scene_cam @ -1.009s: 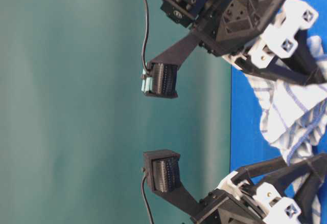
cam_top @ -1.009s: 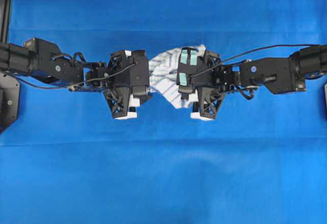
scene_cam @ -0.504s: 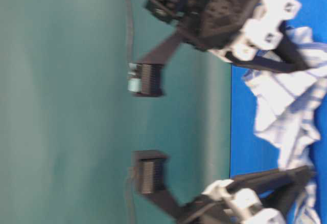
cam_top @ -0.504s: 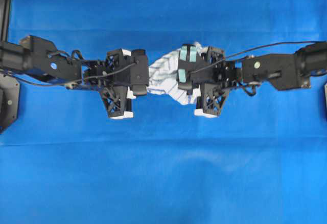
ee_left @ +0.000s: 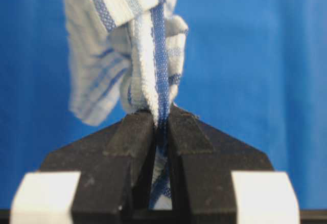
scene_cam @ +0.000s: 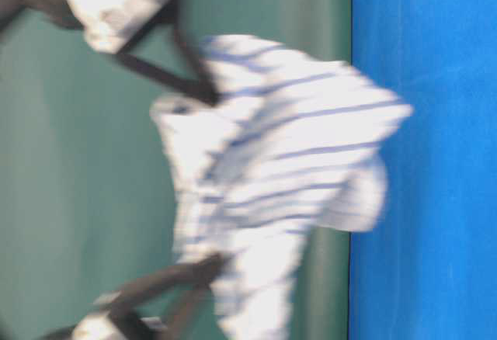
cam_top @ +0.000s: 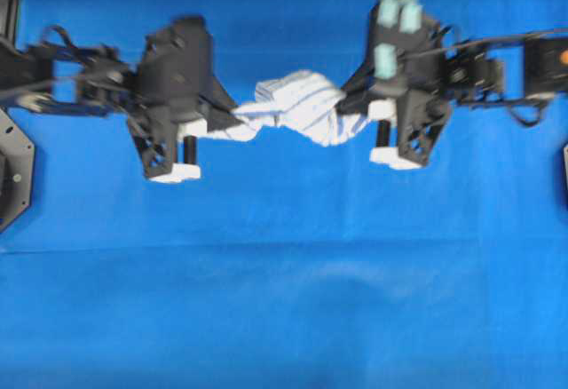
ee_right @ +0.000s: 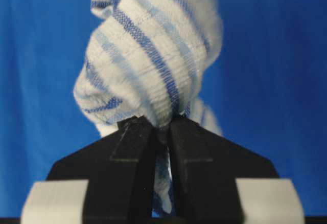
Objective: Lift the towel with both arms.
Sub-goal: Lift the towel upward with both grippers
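Striped towel (cam_top: pixel 297 114) apparently hangs aloft

The towel (cam_top: pixel 297 112), white with thin blue stripes, hangs bunched and twisted between both arms, clear of the blue-covered bench (cam_top: pixel 284 300). The left claw (ee_left: pixel 161 124) pinches one end, the right claw (ee_right: pixel 162 127) the other.
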### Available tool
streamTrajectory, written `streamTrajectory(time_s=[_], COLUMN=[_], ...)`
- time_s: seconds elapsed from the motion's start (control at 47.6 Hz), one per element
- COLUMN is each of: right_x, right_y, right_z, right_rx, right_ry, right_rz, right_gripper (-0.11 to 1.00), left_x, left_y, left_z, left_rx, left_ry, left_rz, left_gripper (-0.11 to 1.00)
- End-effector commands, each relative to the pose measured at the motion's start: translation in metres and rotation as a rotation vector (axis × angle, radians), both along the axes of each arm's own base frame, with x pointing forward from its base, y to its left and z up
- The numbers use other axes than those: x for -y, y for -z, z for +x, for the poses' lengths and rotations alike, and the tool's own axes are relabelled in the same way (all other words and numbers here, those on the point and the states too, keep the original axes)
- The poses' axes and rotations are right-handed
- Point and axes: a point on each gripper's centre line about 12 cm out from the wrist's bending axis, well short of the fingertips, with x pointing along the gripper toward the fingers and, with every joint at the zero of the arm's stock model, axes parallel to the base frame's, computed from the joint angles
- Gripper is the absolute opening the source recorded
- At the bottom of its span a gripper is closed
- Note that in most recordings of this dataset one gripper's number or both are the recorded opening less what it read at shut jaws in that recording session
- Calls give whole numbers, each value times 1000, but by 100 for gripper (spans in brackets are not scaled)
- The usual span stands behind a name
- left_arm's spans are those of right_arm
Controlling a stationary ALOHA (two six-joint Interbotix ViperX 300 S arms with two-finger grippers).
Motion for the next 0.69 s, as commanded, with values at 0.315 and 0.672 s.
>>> streamTrajectory(time_s=[0.315, 0.672], right_x=[5, 9], right_y=[-129, -183], right_z=[-27, -38], right_rx=[192, 233], right_ry=[35, 41], right_rz=[-64, -130], right_gripper=[10, 10], left_x=[1, 2], left_y=[-119, -174], left_z=[-18, -26], left_rx=[156, 219], left_ry=[3, 5], left_rz=[16, 27], left_gripper=[3, 3])
